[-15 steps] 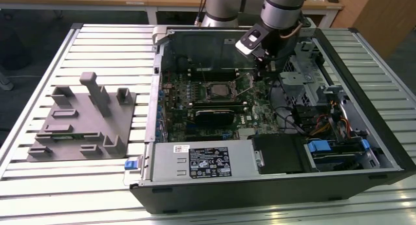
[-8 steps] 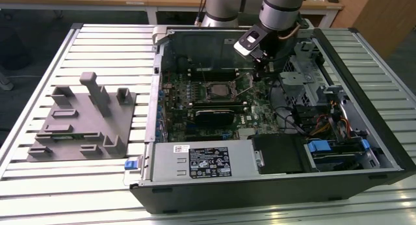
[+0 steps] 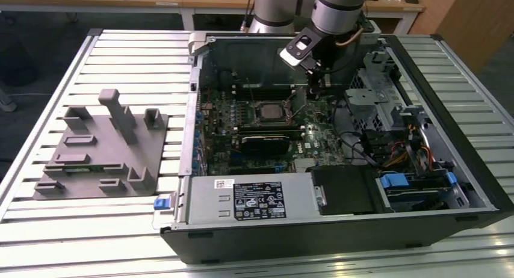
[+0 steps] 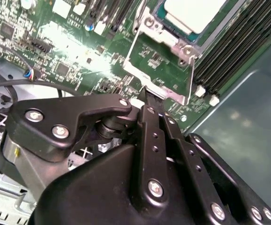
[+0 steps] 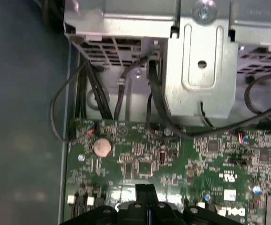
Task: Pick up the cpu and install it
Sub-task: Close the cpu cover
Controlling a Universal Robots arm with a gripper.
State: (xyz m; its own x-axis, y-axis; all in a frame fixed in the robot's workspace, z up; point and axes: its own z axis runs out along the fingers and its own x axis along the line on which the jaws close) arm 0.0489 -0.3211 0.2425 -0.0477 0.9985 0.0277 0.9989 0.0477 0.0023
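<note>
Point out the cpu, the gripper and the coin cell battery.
cpu (image 4: pixel 193 13): second wrist view, middle of its pale metal top.
gripper (image 5: pixel 146 188): first wrist view, where its two fingertips meet.
coin cell battery (image 5: pixel 102 147): first wrist view, centre of its round face.

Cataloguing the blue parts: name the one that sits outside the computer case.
The blue clip at the corner of the case on the exterior view's left, over the slatted table; the other blue pieces lie inside it.
</note>
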